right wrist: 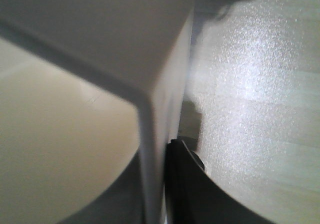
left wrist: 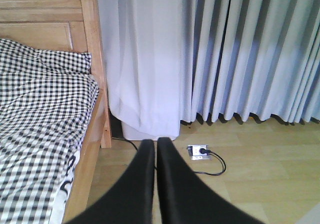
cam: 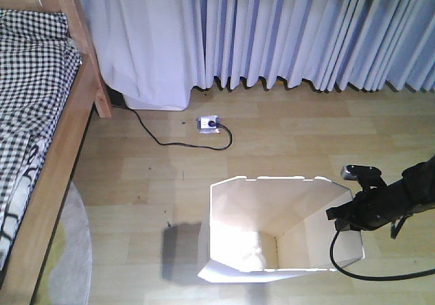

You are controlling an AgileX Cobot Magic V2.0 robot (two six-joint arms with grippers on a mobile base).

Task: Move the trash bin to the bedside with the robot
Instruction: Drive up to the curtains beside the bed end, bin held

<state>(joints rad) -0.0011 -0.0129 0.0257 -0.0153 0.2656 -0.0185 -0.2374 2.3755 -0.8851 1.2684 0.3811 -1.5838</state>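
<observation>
The white trash bin (cam: pixel 238 217) is held above the wood floor at the bottom middle of the front view, its angular rim up and cream inside showing. My right gripper (cam: pixel 343 217) is shut on the bin's right wall. The right wrist view shows that gripper (right wrist: pixel 155 151) with one finger inside the trash bin (right wrist: pixel 65 134) and one outside. The bed (cam: pixel 64 149), with wooden frame and checked bedding, fills the left edge, a strip of floor away from the bin. My left gripper (left wrist: pixel 156 143) is shut on nothing, hanging above the floor by the bed (left wrist: pixel 45 109).
Pale curtains (cam: pixel 285 33) hang along the far wall. A floor socket (cam: pixel 209 123) with a black cable lies between the curtains and the bin. A white hem hangs at the bottom of the curtain. A round grey rug (cam: pixel 71 250) lies against the bed frame.
</observation>
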